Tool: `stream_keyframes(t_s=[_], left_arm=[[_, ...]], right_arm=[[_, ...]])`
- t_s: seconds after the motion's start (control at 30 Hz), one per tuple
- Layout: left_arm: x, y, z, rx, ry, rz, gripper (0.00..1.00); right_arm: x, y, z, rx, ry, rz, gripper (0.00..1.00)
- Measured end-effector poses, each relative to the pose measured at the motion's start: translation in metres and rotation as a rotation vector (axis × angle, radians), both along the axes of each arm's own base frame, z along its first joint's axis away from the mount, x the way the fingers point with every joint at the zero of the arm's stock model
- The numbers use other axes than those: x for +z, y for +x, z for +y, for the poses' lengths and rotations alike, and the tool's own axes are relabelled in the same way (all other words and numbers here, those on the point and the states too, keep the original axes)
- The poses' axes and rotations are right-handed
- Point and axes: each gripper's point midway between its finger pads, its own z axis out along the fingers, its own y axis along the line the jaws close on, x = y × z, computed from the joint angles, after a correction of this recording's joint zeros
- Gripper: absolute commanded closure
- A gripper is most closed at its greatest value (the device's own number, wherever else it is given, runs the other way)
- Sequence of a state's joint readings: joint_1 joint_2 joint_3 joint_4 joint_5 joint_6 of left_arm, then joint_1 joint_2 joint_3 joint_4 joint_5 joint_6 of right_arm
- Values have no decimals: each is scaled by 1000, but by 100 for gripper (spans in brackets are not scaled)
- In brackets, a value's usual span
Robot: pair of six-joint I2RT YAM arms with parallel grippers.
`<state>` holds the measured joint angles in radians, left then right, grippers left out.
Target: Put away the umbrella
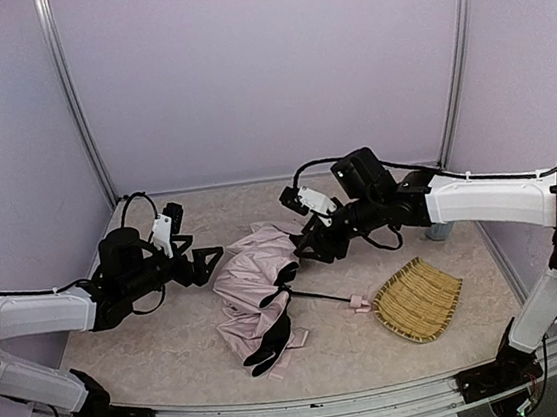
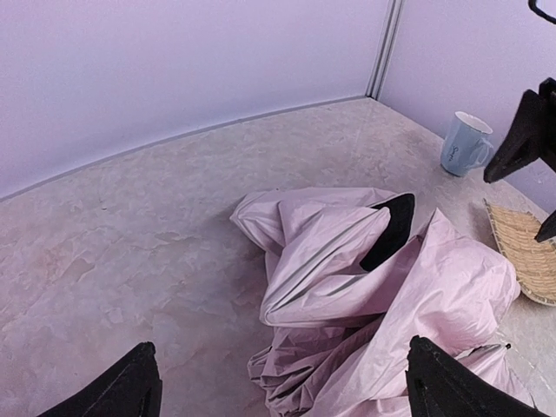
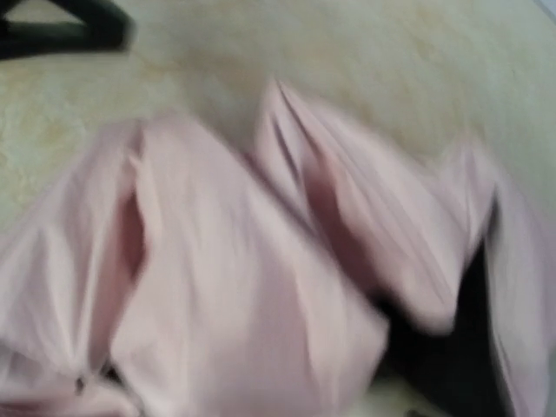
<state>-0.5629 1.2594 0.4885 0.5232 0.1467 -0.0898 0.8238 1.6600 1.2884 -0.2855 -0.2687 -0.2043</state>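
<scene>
Pink umbrella crumpled, left gripper just beside, right gripper over its edge

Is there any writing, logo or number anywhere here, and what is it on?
Nothing here can be read.
mug: a tiny dark mark on its side, too small to read.
umbrella and straw tray: no writing seen.
</scene>
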Motion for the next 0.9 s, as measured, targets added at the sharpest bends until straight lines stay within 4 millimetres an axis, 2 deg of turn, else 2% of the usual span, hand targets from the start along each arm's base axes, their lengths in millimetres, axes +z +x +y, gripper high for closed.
stream_keyframes(t_s=[0.1, 0.17, 0.4, 0.5, 0.63, 0.7, 0.73, 0.9], left_arm=[[-1, 0, 2, 9, 7, 2, 4], [-1, 0, 3, 15, 10, 2, 4], [2, -2, 4, 14, 11, 1, 4], [3, -6, 4, 10, 9, -3, 4], [7, -8, 5, 9, 7, -13, 4], [7, -8, 5, 9, 8, -14, 4], [7, -8, 5, 9, 8, -14, 4], [11, -9, 6, 15, 6, -24, 5]], right_arm=[[-30, -12, -20, -59, -55, 62, 46], [-53, -18, -25, -71, -100, 101, 47], [-129, -19, -24, -78, -261, 175, 51], [-151, -18, -23, -67, -301, 192, 60], [-165, -17, -22, -58, -326, 201, 75], [-169, -17, -21, -53, -331, 205, 95], [-170, -17, -20, -44, -334, 200, 100], [-165, -16, -16, -32, -317, 194, 100]])
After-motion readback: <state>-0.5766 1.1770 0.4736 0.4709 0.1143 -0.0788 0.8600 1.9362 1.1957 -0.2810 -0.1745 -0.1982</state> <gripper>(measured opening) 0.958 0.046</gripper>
